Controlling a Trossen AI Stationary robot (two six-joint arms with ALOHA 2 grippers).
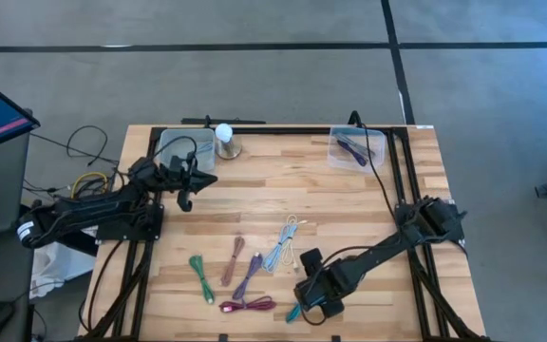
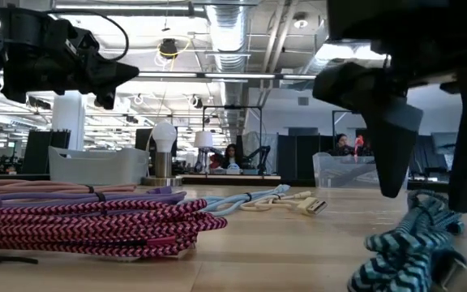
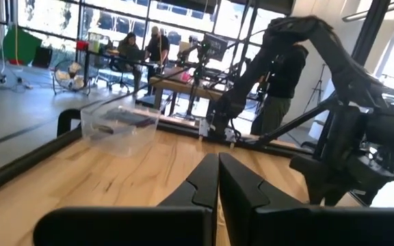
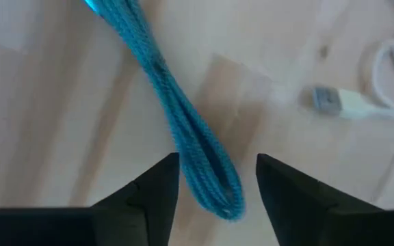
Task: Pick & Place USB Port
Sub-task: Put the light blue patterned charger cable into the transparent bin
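Left gripper [image 1: 186, 180] parked over the rear-left of the table [image 1: 254, 204], just in front of the left clear bin [image 1: 177, 145]; fingers [image 3: 204, 181] pressed together, nothing in them. Bulb on a round base [image 1: 225, 141] sits just right of that bin. Near front edge, left to right: green cable [image 1: 200, 277], pinkish-brown cable [image 1: 233, 261], purple cable [image 1: 249, 275], magenta braided cable [image 1: 248, 305] lying crosswise at the front, pale blue/white cable [image 1: 284, 243] with a loose USB plug [image 4: 328, 100] at its end. Teal braided cable [image 4: 183, 130] is at the front edge, right of the magenta one, directly under the right gripper [image 1: 313, 290]. Right gripper is low over the table, fingers [image 4: 156, 188] spread apart, looped end of the teal cable sitting in the gap between them; low view shows the tips above the cable, and contact can't be confirmed, so not gripped. Far right rear: second clear bin [image 1: 356, 148] with a dark purple cable [image 1: 350, 148] inside it. People visible in the room behind the table, well clear of the arms.
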